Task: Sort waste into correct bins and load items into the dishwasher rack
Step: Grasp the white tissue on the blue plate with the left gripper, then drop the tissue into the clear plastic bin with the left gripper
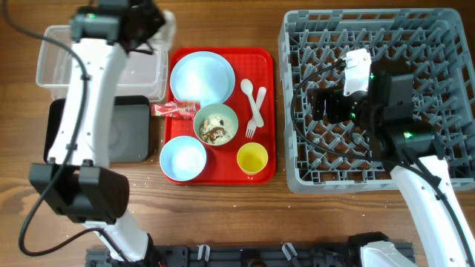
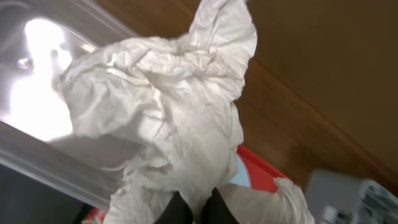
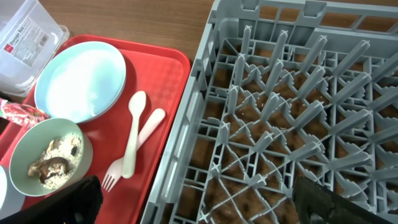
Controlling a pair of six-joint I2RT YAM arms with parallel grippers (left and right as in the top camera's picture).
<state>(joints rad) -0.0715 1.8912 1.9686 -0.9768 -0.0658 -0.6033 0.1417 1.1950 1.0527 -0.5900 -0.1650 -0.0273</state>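
My left gripper point(image 2: 198, 211) is shut on a crumpled white napkin point(image 2: 161, 118) and holds it over the right end of the clear tub point(image 1: 59, 63); the gripper also shows in the overhead view point(image 1: 148, 26). The black tray point(image 1: 133, 130) lies in front of the tub. A red-striped wrapper point(image 1: 174, 109) lies at the red tray's left edge. The light blue plate point(image 1: 200, 78), green bowl with food scraps point(image 1: 216, 124), light blue bowl point(image 1: 182, 159), yellow cup point(image 1: 252, 158), spoon and fork point(image 1: 254, 104) sit on the red tray. My right gripper point(image 3: 199, 208) is open and empty over the grey rack point(image 1: 415, 44).
The red tray point(image 1: 263, 63) lies between the bins and the rack, close to the rack's left wall point(image 3: 186, 143). The rack's upright pegs point(image 3: 280, 112) stand under my right gripper. The left arm point(image 1: 89, 111) crosses above the black tray and the tub.
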